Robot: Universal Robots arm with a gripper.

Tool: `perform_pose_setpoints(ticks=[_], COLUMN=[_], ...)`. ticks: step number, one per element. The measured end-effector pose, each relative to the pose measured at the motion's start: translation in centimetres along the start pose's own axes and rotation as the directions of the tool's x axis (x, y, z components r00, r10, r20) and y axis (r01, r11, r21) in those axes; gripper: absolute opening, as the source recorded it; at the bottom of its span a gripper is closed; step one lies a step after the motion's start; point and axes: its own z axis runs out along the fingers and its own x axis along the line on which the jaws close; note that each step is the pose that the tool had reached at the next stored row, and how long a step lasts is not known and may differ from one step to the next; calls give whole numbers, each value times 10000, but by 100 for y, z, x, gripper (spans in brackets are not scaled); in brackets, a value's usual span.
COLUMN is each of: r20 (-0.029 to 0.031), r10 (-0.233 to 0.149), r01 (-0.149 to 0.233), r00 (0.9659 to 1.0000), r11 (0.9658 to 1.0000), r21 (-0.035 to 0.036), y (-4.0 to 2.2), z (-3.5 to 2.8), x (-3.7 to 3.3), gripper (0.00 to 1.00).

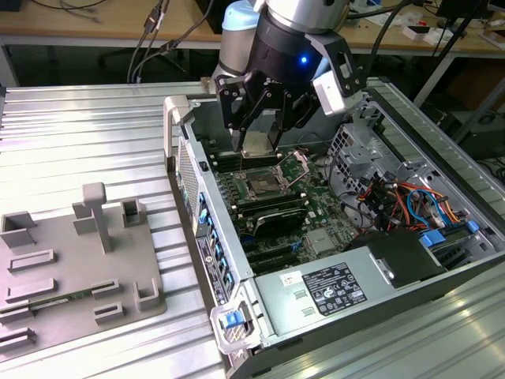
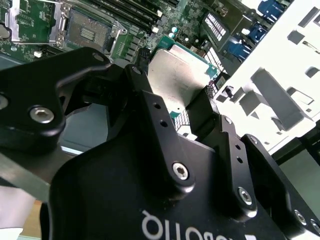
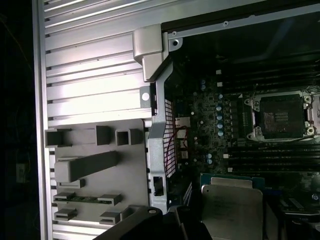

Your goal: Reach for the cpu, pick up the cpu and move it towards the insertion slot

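While the cpu (image 2: pixel 176 75) sits clamped between the gripper (image 1: pixel 259 138) fingers (image 2: pixel 155 120), you have it lifted over the open case (image 1: pixel 183 142), near that wall. Your slot (image 1: pixel 263 187) lies below on the board, its frame and dark centre uncovered, memory slots (image 1: pixel 272 209) beside it. Outside the wall, you see the grey fixture (image 1: pixel 75 260) well apart.

You are seeing the gripper (image 1: pixel 259 142) holding the cpu (image 1: pixel 257 145) high over the open case (image 1: pixel 316 292), not yet lined up with the slot (image 1: pixel 264 185).
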Motion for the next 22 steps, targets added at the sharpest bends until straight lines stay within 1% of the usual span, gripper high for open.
perform_pose_setpoints(ticks=[8, 10, 14, 15, 17, 22], r20=[0, -1, 0, 0, 0, 0], r10=[0, 0, 0, 1, 0, -3], r01=[0, 0, 0, -1, 0, 3], r00=[10000, 10000, 10000, 10000, 10000, 10000], r11=[10000, 10000, 10000, 10000, 10000, 10000], r21=[0, 1, 0, 0, -1, 2], y=[22, 34, 79, 104, 186, 320], z=[10, 14, 39, 50, 63, 91], x=[-70, -94, -161, -191, -262, -380], gripper=[55, 55, 55, 55, 55, 55])
